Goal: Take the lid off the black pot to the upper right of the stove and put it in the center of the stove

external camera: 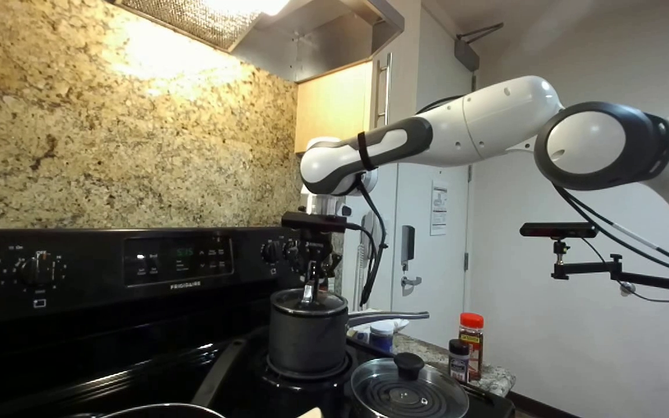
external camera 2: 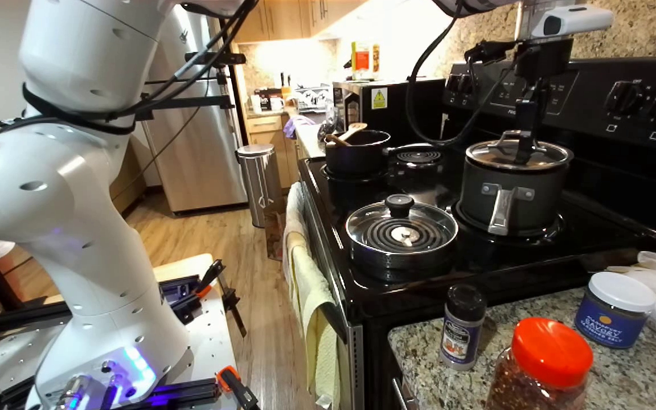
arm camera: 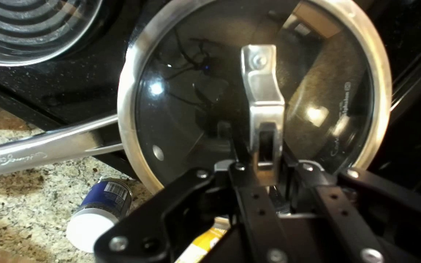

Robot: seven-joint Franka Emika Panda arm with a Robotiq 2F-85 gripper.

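Pot (external camera: 308, 339) under glass lid (arm camera: 221, 91), claw (arm camera: 267, 157) around lid's handle (arm camera: 265, 95), spoon (external camera 2: 355, 128) in pan (external camera 2: 362, 159)

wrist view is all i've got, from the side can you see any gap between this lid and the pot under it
Observer: None that I can see; in both exterior views, the lid sits on the black pot.
Operator: ok and what's that cut off in my top left corner
Observer: Another glass lid, with a round black knob standing up from its middle.
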